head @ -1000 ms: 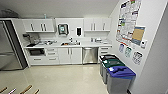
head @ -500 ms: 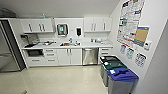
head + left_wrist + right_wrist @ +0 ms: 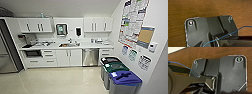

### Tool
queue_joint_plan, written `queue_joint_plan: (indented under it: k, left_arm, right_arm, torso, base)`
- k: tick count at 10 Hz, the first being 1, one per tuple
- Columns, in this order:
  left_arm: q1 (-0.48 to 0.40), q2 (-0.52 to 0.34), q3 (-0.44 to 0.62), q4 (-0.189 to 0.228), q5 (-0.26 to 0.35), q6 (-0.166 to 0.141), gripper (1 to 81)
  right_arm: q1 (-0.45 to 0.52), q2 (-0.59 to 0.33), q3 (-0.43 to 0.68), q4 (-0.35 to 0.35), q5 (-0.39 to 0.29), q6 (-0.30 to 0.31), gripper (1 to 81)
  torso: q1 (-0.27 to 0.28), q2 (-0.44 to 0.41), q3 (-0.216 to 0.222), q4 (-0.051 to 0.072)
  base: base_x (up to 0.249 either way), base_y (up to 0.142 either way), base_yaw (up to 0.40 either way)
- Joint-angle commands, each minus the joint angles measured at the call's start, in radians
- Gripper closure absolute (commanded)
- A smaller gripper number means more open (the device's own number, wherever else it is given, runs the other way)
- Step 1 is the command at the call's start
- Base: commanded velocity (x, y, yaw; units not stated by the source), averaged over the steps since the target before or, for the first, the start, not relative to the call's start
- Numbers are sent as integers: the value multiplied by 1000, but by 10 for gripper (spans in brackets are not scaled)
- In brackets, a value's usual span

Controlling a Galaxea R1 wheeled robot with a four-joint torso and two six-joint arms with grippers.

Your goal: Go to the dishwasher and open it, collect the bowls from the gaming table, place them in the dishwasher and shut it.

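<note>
Left fingers: cannot tell how they stand; the left wrist view shows the robot's dark plate over a brown wood-grain surface [image 3: 205, 8], with a thin blue cable [image 3: 238, 31] crossing it.
Right fingers: cannot tell either; the right wrist view shows the same kind of dark plate over brown wood grain [image 3: 209, 52], with a pale strip [image 3: 174, 49] at one corner.
Dishwasher: the dishwasher [image 3: 90, 57] is shut, set in the lower row of white cabinets [image 3: 68, 57], under the counter [image 3: 82, 46], well ahead of the robot.
Beside it: white cabinet doors on one side, a narrow stack of drawers [image 3: 105, 53] on the other.
Counter: a sink [image 3: 69, 45] with a tap lies left of the dishwasher; small items too blurred to name stand on the counter above it.
Below the counter, far left: a dark microwave [image 3: 32, 53].
Wall: upper cabinets [image 3: 35, 25], a paper towel dispenser [image 3: 61, 29] and a dark soap dispenser [image 3: 78, 31].
Left edge: a steel fridge [image 3: 6, 53].
Right: three bins in a row along the wall, lids black [image 3: 109, 60], green [image 3: 116, 67] and blue [image 3: 125, 77], the blue one nearest.
Right wall: posters [image 3: 132, 21] and small notices.
Floor: pale shiny floor [image 3: 57, 80] between the robot and the cabinets.
</note>
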Motion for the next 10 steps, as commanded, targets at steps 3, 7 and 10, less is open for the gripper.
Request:
queue_joint_plan:
  k: [3,7,10]
  left_arm:
    - [-51,-18,9,1,46,3,10]
    - [-51,-21,9,1,47,5,10]
    - [-51,-20,9,1,47,5,10]
  right_arm:
    - [48,-16,12,-8,-55,0,10]
    - [51,-15,12,-8,-56,0,10]
    - [49,-18,10,-9,-58,0,10]
  torso:
    - [0,0,0,0]
    - [1,0,0,0]
    - [1,0,0,0]
  base:
    - [160,0,0]
    - [139,0,0]
    - [104,0,0]
